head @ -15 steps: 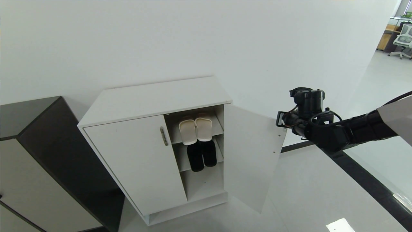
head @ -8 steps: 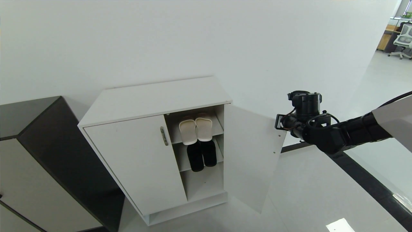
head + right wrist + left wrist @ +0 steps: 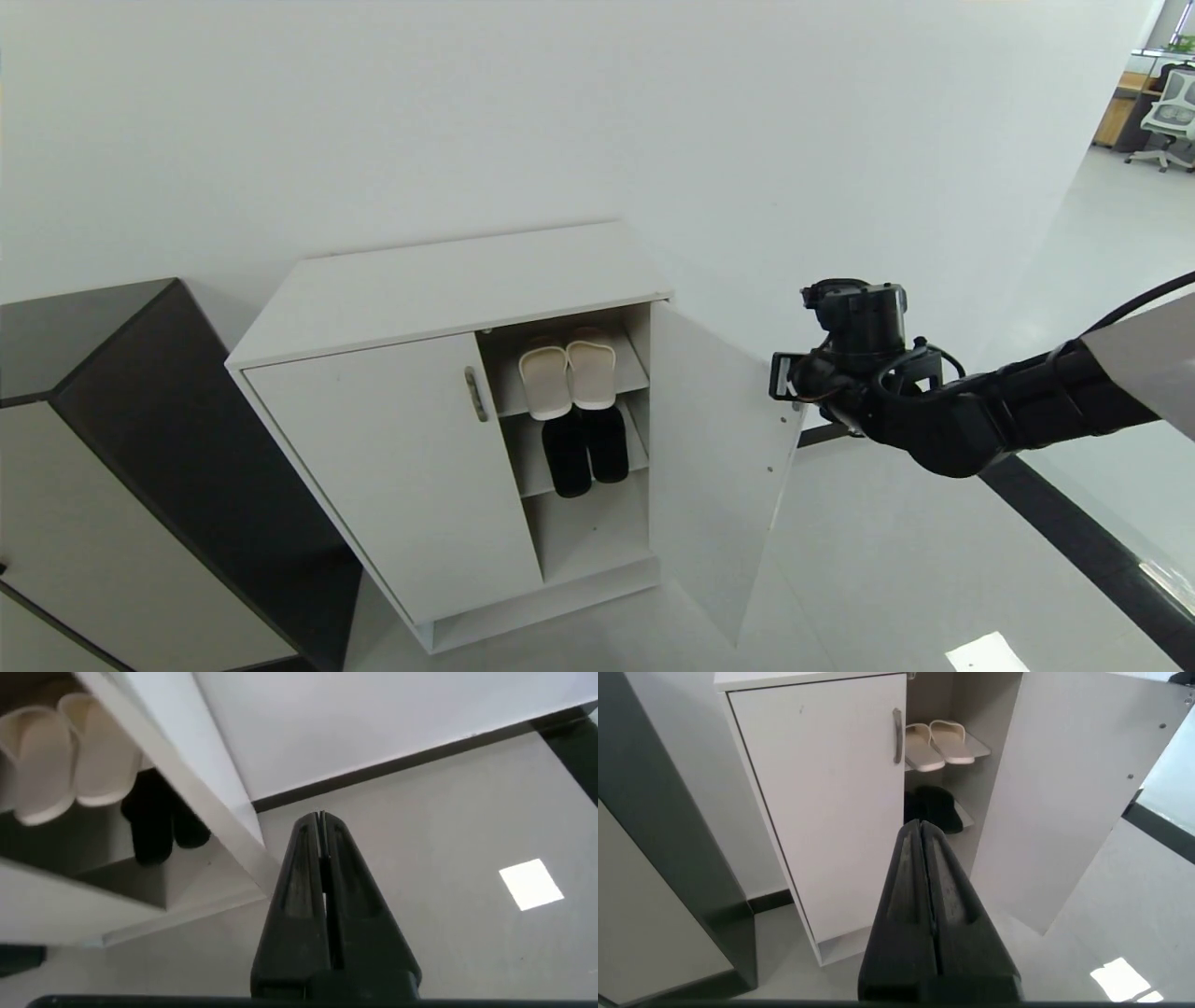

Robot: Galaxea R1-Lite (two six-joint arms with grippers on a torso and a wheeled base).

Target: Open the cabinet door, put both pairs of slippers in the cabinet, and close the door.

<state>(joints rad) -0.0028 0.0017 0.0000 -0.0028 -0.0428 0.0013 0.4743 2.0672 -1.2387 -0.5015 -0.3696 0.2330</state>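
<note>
Head view: white slippers (image 3: 568, 373) sit on the top shelf (image 3: 633, 367) of the cabinet (image 3: 448, 280), black slippers (image 3: 585, 448) on the shelf below (image 3: 527, 464) (door (image 3: 719, 448) swung open). Closed on nothing, the right claw (image 3: 322, 821) is at the door's free edge; the left claw (image 3: 921, 826) is likewise closed.

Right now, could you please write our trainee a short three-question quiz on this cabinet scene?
1. True or false: the white slippers sit on the shelf above the black slippers.
2. The open door of the cabinet hangs on the robot's: A) left; B) right; C) both sides.
3. Fill in: on the right gripper, the jaws stand ____.
Key: 1 true; 2 B; 3 shut.
</note>
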